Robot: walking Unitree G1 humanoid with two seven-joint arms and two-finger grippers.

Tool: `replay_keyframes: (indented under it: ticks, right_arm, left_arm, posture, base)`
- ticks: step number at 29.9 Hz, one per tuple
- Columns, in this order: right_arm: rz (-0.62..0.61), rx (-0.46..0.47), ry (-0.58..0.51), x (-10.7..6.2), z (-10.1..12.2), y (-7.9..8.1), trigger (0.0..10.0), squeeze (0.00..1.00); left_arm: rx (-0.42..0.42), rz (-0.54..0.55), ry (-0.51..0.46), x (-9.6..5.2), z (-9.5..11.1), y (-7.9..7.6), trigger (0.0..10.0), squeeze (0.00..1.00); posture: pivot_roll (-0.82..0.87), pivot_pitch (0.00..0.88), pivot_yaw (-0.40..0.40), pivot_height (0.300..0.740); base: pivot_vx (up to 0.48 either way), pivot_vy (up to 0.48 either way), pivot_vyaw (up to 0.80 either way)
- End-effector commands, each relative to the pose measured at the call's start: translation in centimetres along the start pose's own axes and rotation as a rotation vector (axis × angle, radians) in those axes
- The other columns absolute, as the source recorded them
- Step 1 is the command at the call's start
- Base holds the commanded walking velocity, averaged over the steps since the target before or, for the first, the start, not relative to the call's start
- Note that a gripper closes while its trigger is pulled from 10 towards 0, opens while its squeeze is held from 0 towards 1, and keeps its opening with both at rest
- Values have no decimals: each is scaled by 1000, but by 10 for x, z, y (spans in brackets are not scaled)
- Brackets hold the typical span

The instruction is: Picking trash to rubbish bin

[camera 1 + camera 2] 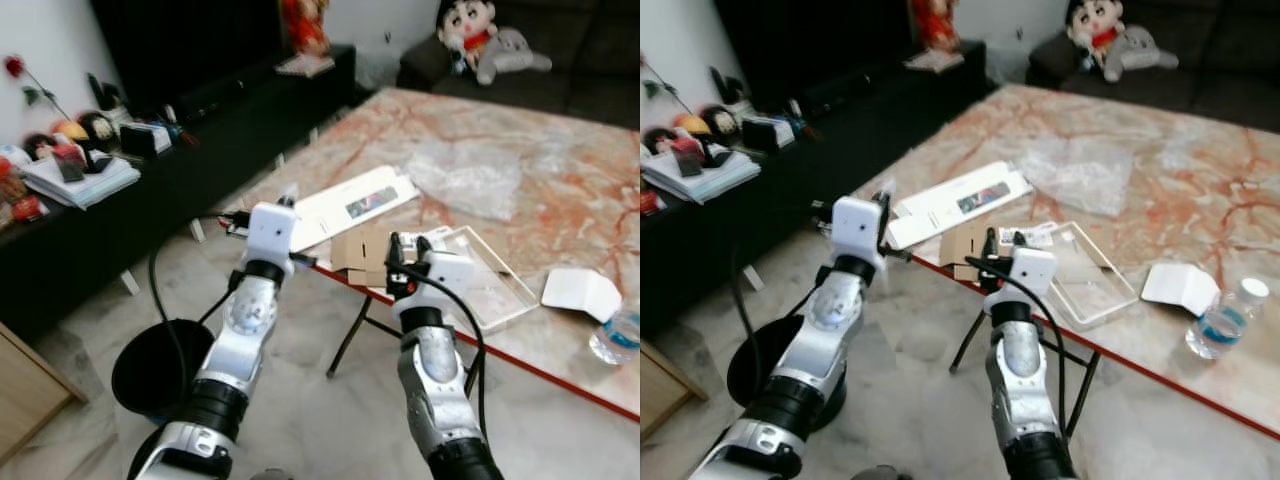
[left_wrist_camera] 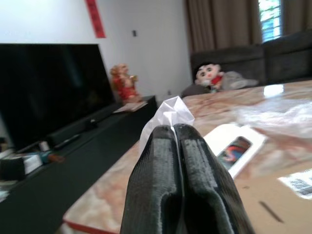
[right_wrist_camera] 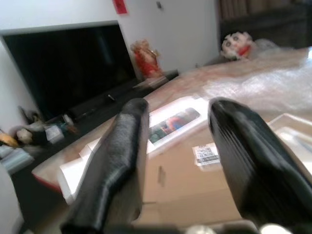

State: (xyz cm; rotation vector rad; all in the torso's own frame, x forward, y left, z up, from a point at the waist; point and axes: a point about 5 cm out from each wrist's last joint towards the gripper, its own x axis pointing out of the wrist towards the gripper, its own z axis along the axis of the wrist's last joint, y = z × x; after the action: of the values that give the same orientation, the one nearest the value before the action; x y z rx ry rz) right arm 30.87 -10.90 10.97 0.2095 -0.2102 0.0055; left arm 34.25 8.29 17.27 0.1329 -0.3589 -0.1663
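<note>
Nearest you, the black rubbish bin (image 1: 160,375) stands on the floor below your left arm, beside the counter's (image 1: 560,180) near corner. Your left gripper (image 2: 176,127) is clenched on a crumpled scrap of white plastic wrap (image 2: 168,113), held up just off the counter's near edge. So the carry step looks in hand: swing that arm down over the bin, then release. Your right gripper (image 3: 175,119) is spread wide with nothing in it, poised over the flat cardboard piece (image 1: 362,250) at the near edge. Farther in lie the white box (image 1: 350,205) and the clear bag (image 1: 465,175).
</note>
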Motion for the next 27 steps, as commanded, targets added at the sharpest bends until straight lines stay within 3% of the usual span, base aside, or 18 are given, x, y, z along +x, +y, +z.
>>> replay_keyframes:
  ticks: [1, 27]
  right_arm:
    - [20, 6, 2, 1, 1, 8, 10000, 0]
    - [42, 1, 16, -1, -1, 9, 10000, 0]
  left_arm:
    - [4, 9, 14, -3, -2, 3, 10000, 0]
    - [11, 60, 46, -3, -7, 14, 10000, 0]
  posture:
    - [106, 15, 56, 740]
    - [109, 51, 43, 740]
  base:
    - [0, 0, 475]
    - [0, 0, 563]
